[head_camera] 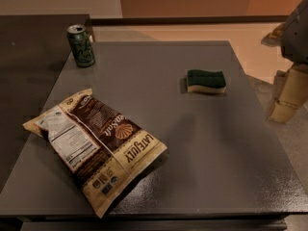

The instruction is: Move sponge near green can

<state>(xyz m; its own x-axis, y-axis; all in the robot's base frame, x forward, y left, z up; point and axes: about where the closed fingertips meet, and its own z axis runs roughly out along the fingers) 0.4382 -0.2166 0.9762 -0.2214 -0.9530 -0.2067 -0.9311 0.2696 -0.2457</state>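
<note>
Logging the layout for you. The sponge (206, 81) lies flat on the desk (216, 167), dark green side up and pale foam beneath, in the far right part of the top. It touches nothing else.

The green can (81, 45) stands upright at the far left corner, silver top up. You cannot see whether it is opened or what is in it. Sponge and can are well apart, with bare desk between them.

A snack bag (94, 146) lies flat in the near left part, printed side up, with one end reaching the left edge. Its contents are hidden.

The gripper (271, 78) hangs beyond the desk's right edge, to the right of the sponge and clear of it. Its two pale fingers (288, 97) are spread wide and hold nothing.
</note>
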